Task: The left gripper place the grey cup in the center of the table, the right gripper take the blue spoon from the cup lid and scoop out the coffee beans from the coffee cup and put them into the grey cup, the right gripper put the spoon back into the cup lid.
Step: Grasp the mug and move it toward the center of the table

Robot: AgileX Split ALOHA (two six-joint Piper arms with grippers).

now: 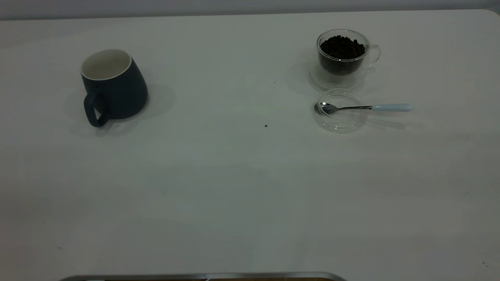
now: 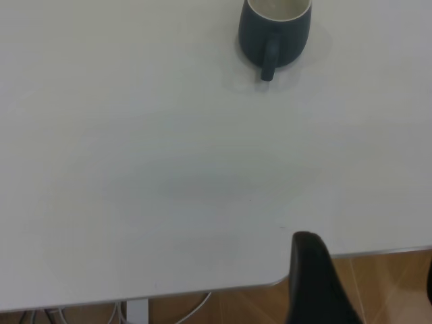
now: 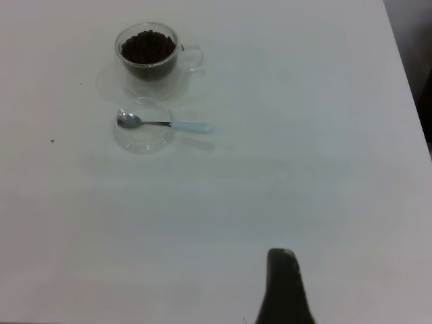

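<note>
The grey cup point(image 1: 113, 86) stands upright at the far left of the table point(image 1: 234, 187), handle toward the near side; it also shows in the left wrist view point(image 2: 275, 30). The coffee cup point(image 1: 343, 58) with the coffee beans point(image 1: 342, 47) stands at the far right. The cup lid point(image 1: 340, 117) lies just in front of it, and the blue spoon point(image 1: 365, 107) rests across it, bowl in the lid and handle pointing right. Cup point(image 3: 150, 61), lid point(image 3: 143, 135) and spoon point(image 3: 165, 124) show in the right wrist view. My left gripper point(image 2: 370, 283) is open over the table's near edge. My right gripper point(image 3: 358, 290) is open, far from the spoon.
Neither arm shows in the exterior view. A small dark speck point(image 1: 266, 125) lies near the table's middle. The coffee cup sits on a clear saucer-like base point(image 1: 338, 81). The table's near edge point(image 2: 202, 291) has wooden floor below it.
</note>
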